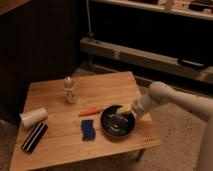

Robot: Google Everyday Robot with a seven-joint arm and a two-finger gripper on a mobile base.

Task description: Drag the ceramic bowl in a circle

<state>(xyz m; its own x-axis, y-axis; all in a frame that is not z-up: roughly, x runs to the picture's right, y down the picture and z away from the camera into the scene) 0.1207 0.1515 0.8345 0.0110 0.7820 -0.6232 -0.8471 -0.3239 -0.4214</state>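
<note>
**Camera view.**

- **Item:** ceramic bowl (pixel 116 128). Round, shallow, glossy black. It sits on the worktop (pixel 102 82) near the front right corner.
- **Neighbours:** blue sponge (pixel 88 129) just beside it on the left, and an orange stick-like object (pixel 90 111) close behind.
- **Handling (judged):** rigid, fairly heavy and breakable. The glaze is slick, so it should slide readily over wood, and it could chip if it went off the nearby edge.
- **Hold point (judged):** the rim, or pressure against the inner wall.
- **Gripper** (pixel 125 108): at the bowl's far right rim, reaching in from the right. Cannot tell whether it is clenched or released, or whether it is touching the bowl.
- **Also present:** paper cup (pixel 33 118).
</note>
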